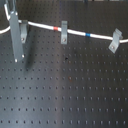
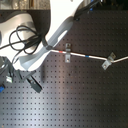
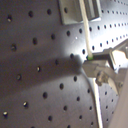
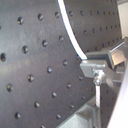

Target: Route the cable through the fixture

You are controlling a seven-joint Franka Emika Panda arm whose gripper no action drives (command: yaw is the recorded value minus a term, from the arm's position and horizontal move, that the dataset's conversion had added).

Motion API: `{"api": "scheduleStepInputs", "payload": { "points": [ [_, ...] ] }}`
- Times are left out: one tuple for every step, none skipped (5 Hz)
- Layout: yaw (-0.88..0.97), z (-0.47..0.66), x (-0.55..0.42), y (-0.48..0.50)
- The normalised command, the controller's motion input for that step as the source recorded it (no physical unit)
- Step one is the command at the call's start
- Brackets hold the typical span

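open perforated board point(image 1: 65, 95) below the cable point(image 1: 75, 33) line in the first exterior view, two upright grey clips point(image 1: 18, 37), one slanted clip point(image 1: 64, 32) point(image 1: 115, 40) blocking along it

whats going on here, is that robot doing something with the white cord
A Franka arm is working over a black perforated board, routing a white cable through small grey clips. In the first exterior view the cable runs past a middle clip, beside its red band, on toward a right-hand clip. The cable runs between the gripper's fingers.

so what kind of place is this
Probably a robotics lab bench: a black perforated board with metal clips bolted on, a white cable strung between them, and a white robot arm overhead.
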Motion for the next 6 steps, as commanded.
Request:
{"api": "scheduleStepInputs", "payload": {
  "points": [
    [0.25, -0.75, 0.261, 0.127],
    [0.59, -0.45, 0.141, 0.090],
    [0.92, 0.32, -0.047, 0.108],
    [1.00, 0.40, -0.003, -0.001],
    [1.00, 0.14, 0.001, 0.000],
    [0.94, -0.50, 0.007, 0.057]
  ]
}}
